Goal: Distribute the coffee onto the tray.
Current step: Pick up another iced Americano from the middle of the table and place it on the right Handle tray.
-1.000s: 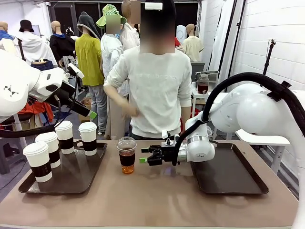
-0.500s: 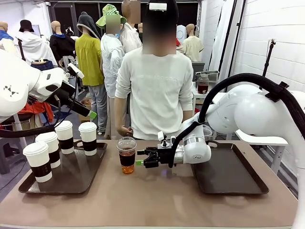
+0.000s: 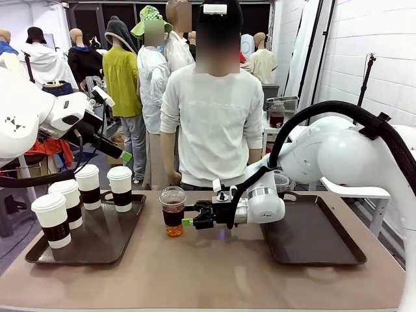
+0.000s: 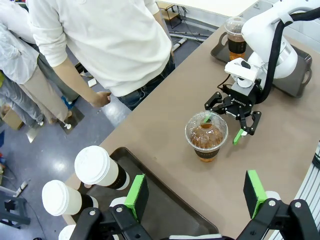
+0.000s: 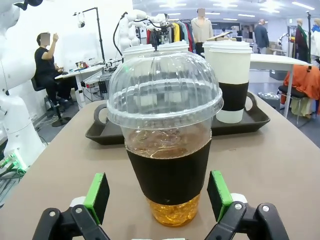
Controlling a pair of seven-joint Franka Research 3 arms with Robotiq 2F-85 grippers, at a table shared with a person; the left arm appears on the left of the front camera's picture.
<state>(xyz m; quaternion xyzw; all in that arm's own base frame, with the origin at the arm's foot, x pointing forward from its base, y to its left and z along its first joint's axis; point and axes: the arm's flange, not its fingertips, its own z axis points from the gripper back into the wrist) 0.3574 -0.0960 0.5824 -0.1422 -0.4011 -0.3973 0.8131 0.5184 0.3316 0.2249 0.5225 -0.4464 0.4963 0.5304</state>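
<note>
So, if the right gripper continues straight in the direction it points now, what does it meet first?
Most likely the iced coffee cup on the table: it stands directly ahead of the open right gripper, centred between its green pads.

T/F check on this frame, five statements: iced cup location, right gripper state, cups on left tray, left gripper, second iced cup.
1. The iced coffee cup nearest the right gripper stands on the bare table. True.
2. The right gripper is shut on that cup. False: its pads sit open on either side, not touching.
3. The left tray holds four lidded paper cups. True.
4. The left gripper holds a paper cup. False: it is open, empty, above the table.
5. A second iced cup lies tipped over. False: it stands upright behind the right arm.
</note>
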